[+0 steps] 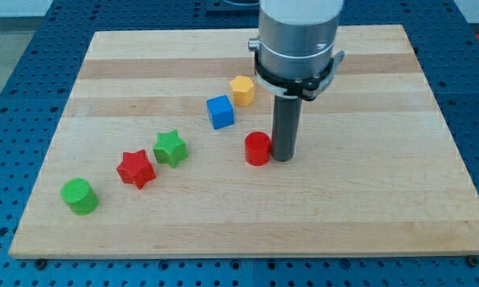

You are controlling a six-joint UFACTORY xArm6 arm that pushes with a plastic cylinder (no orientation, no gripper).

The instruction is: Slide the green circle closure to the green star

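Wooden surface carries all blocks. No claw on this arm, just a rod; my tip sits touching the red circle on its right side. Rel. to that red circle: blue cube up-left, yellow hexagon above, green star left, red star further left, green circle far left & lower, well apart from tip.

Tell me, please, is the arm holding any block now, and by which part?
Nothing is held. My tip only stands at the right side of the red cylinder, close against it.
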